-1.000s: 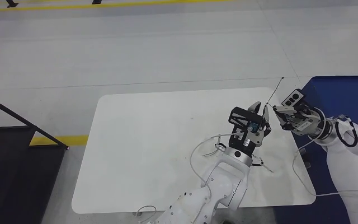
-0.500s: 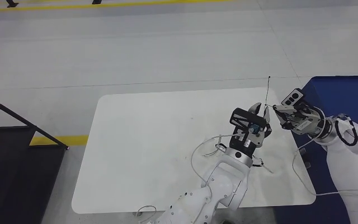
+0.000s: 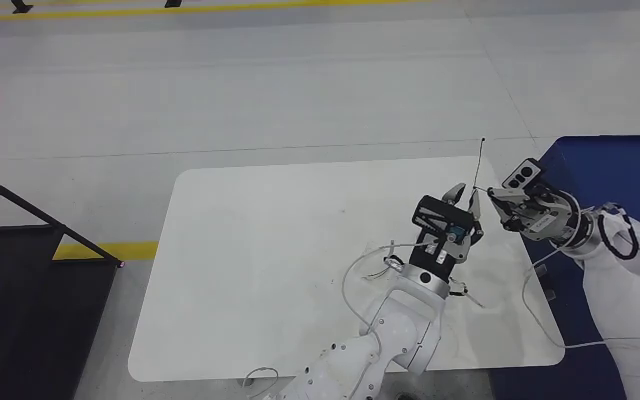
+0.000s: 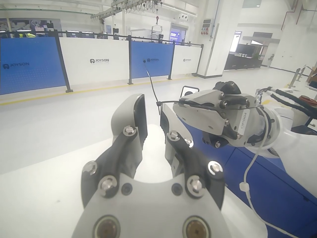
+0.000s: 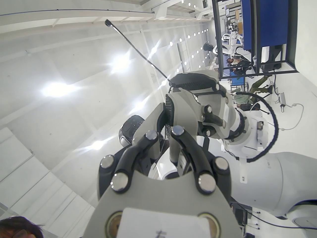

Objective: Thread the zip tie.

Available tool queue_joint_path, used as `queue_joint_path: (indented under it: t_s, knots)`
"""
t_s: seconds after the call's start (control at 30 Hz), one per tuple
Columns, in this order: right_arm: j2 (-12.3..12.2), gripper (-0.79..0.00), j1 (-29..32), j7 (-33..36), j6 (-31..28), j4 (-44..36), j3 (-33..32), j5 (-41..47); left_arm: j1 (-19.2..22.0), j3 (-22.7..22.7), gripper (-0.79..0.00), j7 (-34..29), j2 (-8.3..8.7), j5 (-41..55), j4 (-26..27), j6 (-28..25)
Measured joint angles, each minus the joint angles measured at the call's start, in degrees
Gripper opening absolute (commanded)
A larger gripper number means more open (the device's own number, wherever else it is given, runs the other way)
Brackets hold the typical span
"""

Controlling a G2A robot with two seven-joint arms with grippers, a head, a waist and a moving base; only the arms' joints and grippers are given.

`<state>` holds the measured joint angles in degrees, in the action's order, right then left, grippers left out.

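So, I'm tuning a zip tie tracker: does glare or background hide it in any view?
Right wrist view: flare streaks from bright lights cross the zip tie mid-length, yet it reads dark on white. Left wrist view: even light; the zip tie's far end lies over a blue panel, lower contrast there. Top view: no glare, just a hairline on pale floor.

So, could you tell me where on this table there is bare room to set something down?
The table is bare across its left half, from the left edge to the left arm. It is crowded at the far right corner, where the nearly closed left pincer and the right pincer, holding the zip tie, meet.
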<state>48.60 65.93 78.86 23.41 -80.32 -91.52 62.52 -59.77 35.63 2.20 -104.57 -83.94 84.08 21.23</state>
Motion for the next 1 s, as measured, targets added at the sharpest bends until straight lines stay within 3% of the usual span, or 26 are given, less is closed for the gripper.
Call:
queue_joint_path:
  t_s: [0.23,0.47,0.77,1.0]
  knots:
    - [-0.1,-0.785,0.5,-0.2,-0.1,-0.4,0.0,-0.2,-0.2,-0.3,-0.785,-0.1,0.16,-0.6,0.2,-0.1]
    - [0.0,-0.785,0.8,-1.9,-2.3,-1.3,0.2,-1.0,-0.7,-0.5,-0.785,-0.3,0.46,-1.0,0.8,-0.3]
    - [0.0,-0.785,3.5,-1.9,-1.9,-3.5,-1.4,1.3,-1.4,-0.7,-0.785,-0.4,0.92,-1.0,1.4,-0.4]
    - [-0.1,-0.785,2.3,-3.5,-0.4,-2.9,-3.4,3.6,-1.8,-1.0,-0.785,-0.4,1.22,-1.3,1.6,-0.5]
